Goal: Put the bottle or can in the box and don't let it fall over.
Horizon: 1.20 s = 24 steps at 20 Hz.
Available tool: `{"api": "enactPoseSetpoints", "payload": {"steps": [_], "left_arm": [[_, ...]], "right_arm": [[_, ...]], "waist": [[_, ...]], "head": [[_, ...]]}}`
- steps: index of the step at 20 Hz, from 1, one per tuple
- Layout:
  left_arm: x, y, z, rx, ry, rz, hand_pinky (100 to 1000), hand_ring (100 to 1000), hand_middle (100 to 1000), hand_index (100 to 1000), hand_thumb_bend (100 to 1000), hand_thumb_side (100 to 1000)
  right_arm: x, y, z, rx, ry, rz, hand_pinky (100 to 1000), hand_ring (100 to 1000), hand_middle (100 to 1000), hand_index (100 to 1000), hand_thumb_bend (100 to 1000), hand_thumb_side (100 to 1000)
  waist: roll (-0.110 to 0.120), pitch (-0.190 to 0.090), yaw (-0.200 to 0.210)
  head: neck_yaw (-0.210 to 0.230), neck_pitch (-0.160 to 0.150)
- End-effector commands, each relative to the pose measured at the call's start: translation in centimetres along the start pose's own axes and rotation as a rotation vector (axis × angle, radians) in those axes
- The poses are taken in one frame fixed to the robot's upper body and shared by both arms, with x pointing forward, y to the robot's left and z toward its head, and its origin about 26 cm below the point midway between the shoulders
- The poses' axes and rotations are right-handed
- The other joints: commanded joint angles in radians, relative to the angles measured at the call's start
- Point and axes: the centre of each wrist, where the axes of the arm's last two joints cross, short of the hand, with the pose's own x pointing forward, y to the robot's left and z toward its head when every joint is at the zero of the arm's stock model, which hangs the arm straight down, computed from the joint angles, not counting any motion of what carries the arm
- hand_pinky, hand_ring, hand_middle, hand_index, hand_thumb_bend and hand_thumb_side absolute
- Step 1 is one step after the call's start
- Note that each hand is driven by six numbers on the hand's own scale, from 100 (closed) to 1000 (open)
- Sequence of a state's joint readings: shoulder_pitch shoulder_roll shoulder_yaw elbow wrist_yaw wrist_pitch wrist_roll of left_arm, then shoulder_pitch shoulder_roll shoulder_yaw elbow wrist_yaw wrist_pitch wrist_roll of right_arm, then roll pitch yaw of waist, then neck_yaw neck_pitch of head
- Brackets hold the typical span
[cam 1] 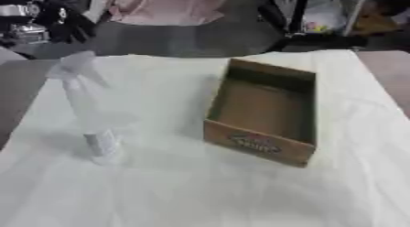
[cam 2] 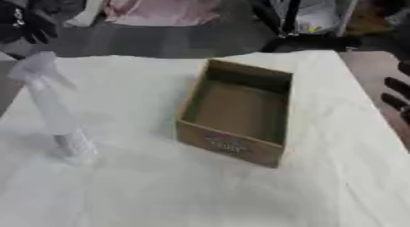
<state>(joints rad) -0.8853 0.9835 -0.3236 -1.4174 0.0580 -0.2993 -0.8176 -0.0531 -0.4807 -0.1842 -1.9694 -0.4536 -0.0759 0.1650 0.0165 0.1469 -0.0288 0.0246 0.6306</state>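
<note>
A clear plastic spray bottle [cam 1: 89, 112] with a white trigger head stands upright on the white cloth at the left. To its right lies an open brown cardboard box [cam 1: 267, 112] with a printed label on its near wall and nothing inside. My left hand [cam 1: 70, 27] hangs at the upper left, above and behind the bottle's head, fingers spread and holding nothing. Only the dark fingers of my right hand [cam 2: 396, 95] show, at the right edge beyond the box, straight and apart from it.
The white cloth [cam 1: 184, 189] covers the table, with brown tabletop [cam 1: 392, 70] bare at the far right. Beyond the far edge are a dark floor, pink fabric [cam 1: 164, 6] and shelving with clutter [cam 1: 336, 13].
</note>
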Motion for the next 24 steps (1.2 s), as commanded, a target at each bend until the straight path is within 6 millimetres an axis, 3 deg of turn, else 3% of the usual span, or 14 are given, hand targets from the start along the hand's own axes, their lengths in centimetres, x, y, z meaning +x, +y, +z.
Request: {"api": "enactPoseSetpoints", "payload": {"steps": [1, 24], "left_arm": [[0.1, 0.6, 0.7, -0.089, -0.039, -0.095, 792, 827, 830, 951, 100, 979], [-0.3, -0.5, 0.2, -0.131, -0.038, -0.119, 792, 821, 809, 912, 205, 790]], "right_arm": [[0.8, -0.4, -0.4, 0.018, -0.018, 0.022, 955, 972, 1000, 946, 226, 523], [0.6, -0.3, -0.3, 0.017, -0.009, 0.016, 958, 971, 1000, 947, 226, 525]], "waist": [[0.000, -0.010, -0.001], [-0.001, -0.003, -0.006]], "head": [[-0.002, -0.012], [0.001, -0.006]]}}
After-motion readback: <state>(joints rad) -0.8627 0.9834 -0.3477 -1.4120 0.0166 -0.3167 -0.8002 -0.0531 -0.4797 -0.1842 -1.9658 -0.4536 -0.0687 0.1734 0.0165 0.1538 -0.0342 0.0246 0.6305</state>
